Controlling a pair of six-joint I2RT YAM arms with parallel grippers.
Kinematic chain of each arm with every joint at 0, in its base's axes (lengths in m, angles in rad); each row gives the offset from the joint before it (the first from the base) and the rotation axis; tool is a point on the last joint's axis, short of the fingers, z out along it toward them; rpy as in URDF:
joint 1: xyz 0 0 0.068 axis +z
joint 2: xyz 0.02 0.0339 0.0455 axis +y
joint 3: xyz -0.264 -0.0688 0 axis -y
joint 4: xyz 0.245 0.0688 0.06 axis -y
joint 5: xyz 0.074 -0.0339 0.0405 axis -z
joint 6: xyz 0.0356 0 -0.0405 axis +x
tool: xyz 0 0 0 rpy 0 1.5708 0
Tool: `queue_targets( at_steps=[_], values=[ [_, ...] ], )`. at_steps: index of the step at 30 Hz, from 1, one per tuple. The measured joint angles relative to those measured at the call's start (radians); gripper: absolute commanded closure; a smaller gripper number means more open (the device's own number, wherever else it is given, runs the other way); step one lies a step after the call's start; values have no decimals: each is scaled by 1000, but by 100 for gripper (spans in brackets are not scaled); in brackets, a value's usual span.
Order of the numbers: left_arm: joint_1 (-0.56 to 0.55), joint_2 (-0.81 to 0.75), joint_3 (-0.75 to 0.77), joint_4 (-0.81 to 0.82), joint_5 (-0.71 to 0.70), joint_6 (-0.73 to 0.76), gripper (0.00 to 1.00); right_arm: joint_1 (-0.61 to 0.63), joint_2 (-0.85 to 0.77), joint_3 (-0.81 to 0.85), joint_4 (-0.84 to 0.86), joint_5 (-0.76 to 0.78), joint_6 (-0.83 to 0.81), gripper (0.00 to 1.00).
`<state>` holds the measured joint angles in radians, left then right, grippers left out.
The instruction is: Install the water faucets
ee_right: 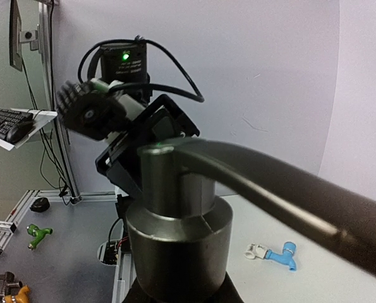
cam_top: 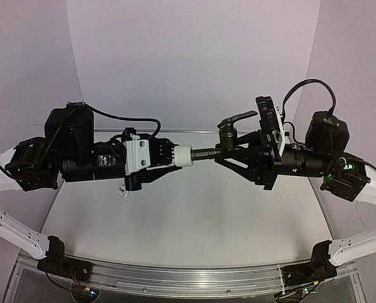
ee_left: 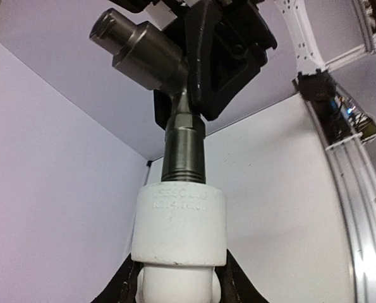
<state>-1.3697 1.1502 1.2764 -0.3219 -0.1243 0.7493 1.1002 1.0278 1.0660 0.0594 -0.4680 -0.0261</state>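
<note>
Metal faucet point(cam_top: 227, 137) is held in the air over the worktop point(cam_top: 194, 221), roughly above its middle and nearer the far edge, lying horizontal between the two arms. Lever handle point(cam_top: 238, 118) points up and to the right. Right gripper point(cam_top: 229, 153) is clamped tight on the faucet body, jaws pressed against it. The faucet's threaded shank point(ee_left: 183, 151) sits end-first in the mouth of a white fitting point(cam_top: 182, 156); several thread rings are exposed above the fitting's rim in the left wrist view, so it is not fully in. Left gripper point(cam_top: 177, 159) pinches that white fitting from both sides, with its black fingers point(ee_left: 121, 287) hugging the fitting's lower end. Both arms reach in from opposite sides, roughly level and facing each other. Blue faucet point(ee_right: 281, 255) lies flat on the worktop beyond the left arm in the right wrist view, with a small white clip point(ee_right: 256, 252) touching one end and neither gripper near it.
</note>
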Motion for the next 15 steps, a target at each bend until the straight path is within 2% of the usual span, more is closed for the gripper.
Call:
queue_targets(
  at_steps=[4,6,10,12,15],
  values=[
    [-71,0,-79,139,-195,213,90,-8,-4,0,-21,-4,34,100],
    [-92,2,-125,224,-271,311,88,-13,-5,0,-35,-4,41,100],
    [-122,3,-217,416,-386,498,70,-19,-6,0,-55,-1,30,100],
    [-128,5,-231,462,-415,550,56,-20,-8,0,-59,4,6,100],
    [-133,13,-239,494,-429,610,27,-17,-8,0,-54,9,-44,100]
  ],
)
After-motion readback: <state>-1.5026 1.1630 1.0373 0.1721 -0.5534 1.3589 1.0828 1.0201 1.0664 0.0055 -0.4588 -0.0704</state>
